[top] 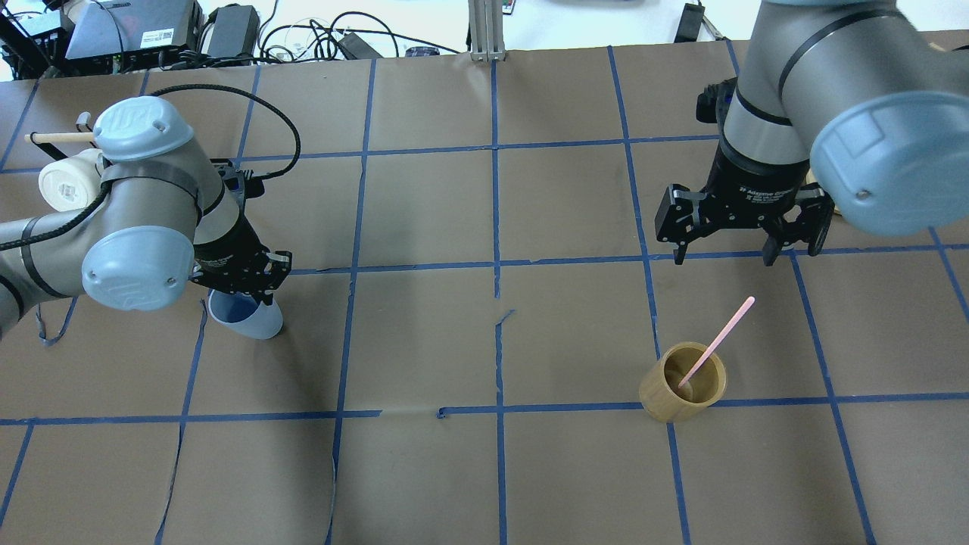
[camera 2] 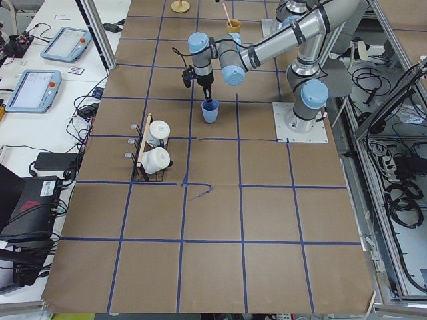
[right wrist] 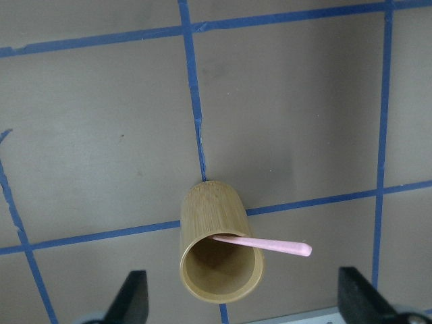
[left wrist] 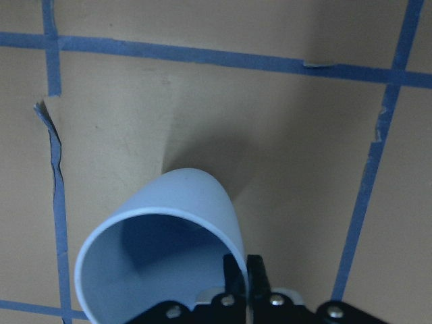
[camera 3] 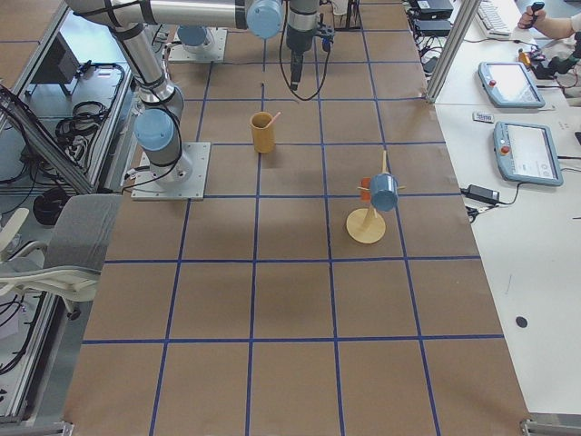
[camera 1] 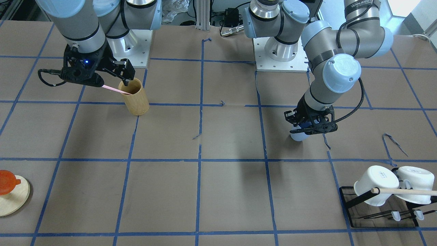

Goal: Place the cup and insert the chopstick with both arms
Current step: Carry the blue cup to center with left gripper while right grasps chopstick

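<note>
The light-blue cup [top: 250, 319] is at or just above the paper on my left side, slightly tilted. My left gripper [top: 244, 284] is shut on its rim, one finger inside and one outside, as the left wrist view shows, cup [left wrist: 165, 229], gripper [left wrist: 244, 270]. In the front view the cup [camera 1: 298, 136] sits under that gripper [camera 1: 309, 125]. One pale-pink chopstick [top: 718, 339] leans in the tan bamboo cylinder [top: 666, 401]. My right gripper [top: 725, 256] is open and empty, above and behind the cylinder. The right wrist view shows the chopstick [right wrist: 266, 244] resting on the cylinder's rim [right wrist: 209, 216].
A black rack with white mugs [camera 1: 375, 184] and a thick wooden dowel [camera 1: 406, 192] stands at the far left of the table. A round wooden stand [camera 1: 13, 200] with an orange cup is at the far right. Blue tape lines cross the brown paper.
</note>
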`<action>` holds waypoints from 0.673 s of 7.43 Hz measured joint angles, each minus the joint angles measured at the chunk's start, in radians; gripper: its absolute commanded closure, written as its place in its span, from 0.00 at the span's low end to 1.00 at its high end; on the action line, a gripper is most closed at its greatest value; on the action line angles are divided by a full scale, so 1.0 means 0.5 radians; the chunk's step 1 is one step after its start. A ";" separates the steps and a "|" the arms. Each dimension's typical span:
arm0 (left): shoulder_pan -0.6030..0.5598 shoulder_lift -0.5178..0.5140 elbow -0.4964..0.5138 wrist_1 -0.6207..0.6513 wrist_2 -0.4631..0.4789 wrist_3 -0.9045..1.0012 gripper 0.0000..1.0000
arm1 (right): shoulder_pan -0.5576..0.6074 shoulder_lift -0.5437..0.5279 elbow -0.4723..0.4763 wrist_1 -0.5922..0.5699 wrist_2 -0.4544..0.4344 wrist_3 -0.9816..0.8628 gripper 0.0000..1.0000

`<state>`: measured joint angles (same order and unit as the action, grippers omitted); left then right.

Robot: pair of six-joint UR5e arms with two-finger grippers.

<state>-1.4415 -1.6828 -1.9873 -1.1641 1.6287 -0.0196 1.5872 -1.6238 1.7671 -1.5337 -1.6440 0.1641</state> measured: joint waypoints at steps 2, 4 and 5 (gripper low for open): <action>-0.259 -0.023 0.081 0.001 -0.073 -0.428 1.00 | -0.013 0.002 0.095 -0.036 0.000 0.082 0.00; -0.501 -0.117 0.195 0.058 -0.306 -0.914 1.00 | -0.087 0.004 0.191 -0.080 0.000 0.152 0.13; -0.599 -0.185 0.246 0.118 -0.391 -1.106 1.00 | -0.138 0.004 0.231 -0.119 0.002 0.161 0.18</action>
<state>-1.7410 -1.7753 -1.8641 -1.1052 1.4332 -0.5726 1.5182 -1.6220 1.8824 -1.5932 -1.6431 0.2446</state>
